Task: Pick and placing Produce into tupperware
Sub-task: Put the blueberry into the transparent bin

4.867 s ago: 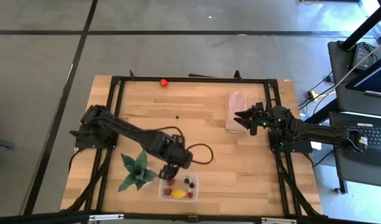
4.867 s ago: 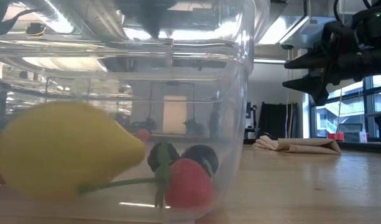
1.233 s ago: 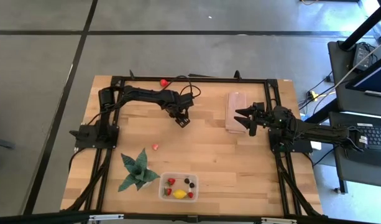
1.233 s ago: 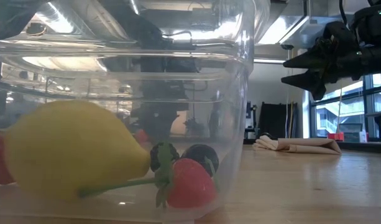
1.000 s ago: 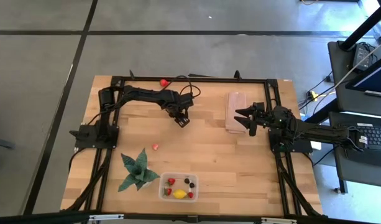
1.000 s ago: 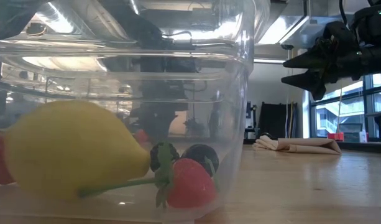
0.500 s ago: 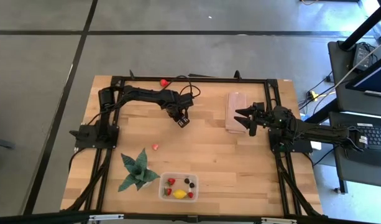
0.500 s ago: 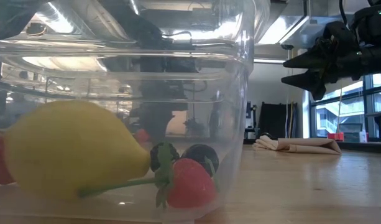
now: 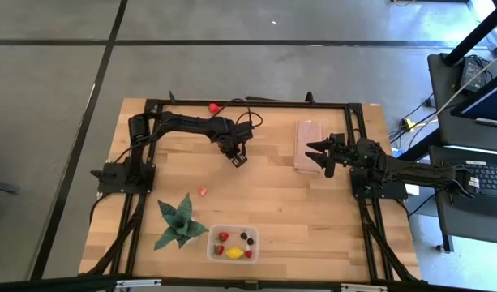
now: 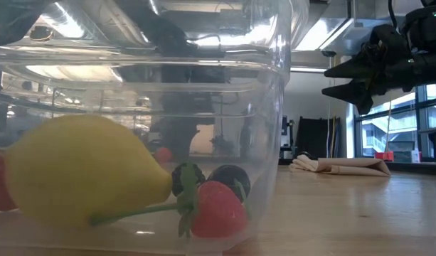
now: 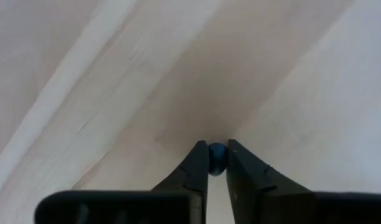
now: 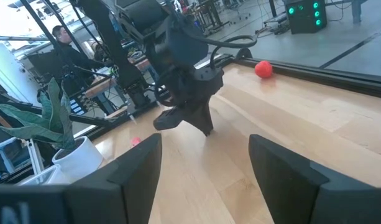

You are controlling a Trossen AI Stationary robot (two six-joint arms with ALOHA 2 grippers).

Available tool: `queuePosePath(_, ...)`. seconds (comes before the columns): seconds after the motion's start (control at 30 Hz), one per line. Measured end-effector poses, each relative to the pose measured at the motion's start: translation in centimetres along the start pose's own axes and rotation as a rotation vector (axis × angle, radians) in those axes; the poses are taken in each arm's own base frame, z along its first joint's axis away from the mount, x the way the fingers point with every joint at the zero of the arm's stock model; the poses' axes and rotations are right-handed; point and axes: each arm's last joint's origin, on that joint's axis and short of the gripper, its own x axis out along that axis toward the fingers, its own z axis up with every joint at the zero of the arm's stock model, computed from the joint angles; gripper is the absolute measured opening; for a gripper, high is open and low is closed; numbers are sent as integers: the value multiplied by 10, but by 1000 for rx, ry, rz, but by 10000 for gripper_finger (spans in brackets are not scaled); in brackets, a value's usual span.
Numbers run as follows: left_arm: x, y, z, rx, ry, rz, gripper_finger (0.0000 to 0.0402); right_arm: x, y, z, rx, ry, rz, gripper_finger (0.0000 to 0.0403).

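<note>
Produce sits partly packed: a yellow lemon-like piece [image 10: 79,171], a strawberry [image 10: 216,210] and dark berries [image 10: 230,179] lie inside the clear tupperware [image 9: 233,242] at the near edge of the desk [image 9: 313,211], beside a green spiky plant [image 9: 178,223]. One small red piece [image 9: 203,191] lies loose on the wood, another red fruit [image 9: 213,107] at the far rail. The left end effector [image 9: 239,159], down at mid-desk, is clamped on a small blue berry [image 11: 216,158]. The right end effector [image 9: 316,159] hovers with fingers apart over a folded beige cloth [image 9: 308,138].
</note>
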Motion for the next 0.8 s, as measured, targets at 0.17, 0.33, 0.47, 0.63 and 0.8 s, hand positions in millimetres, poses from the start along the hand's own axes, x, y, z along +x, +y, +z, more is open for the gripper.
queuePosePath(0.17, -36, -9, 13, 89, -75, -38, 28, 0, 0, 0, -2, 0, 0, 243)
queuePosePath(0.33, -95, -20, 17, 188, -166, -74, 31, 0, 1, 2, 3, -18, 8, 243)
queuePosePath(0.47, -154, -29, 7, 286, -259, -127, 27, 0, 2, 6, 1, -61, 24, 243)
queuePosePath(0.63, -218, -48, -32, 408, -346, -271, 27, -1, 2, 9, 72, -112, -18, 243)
queuePosePath(0.8, -256, -80, -84, 533, -399, -407, 33, -1, 1, 9, 117, -130, -51, 243)
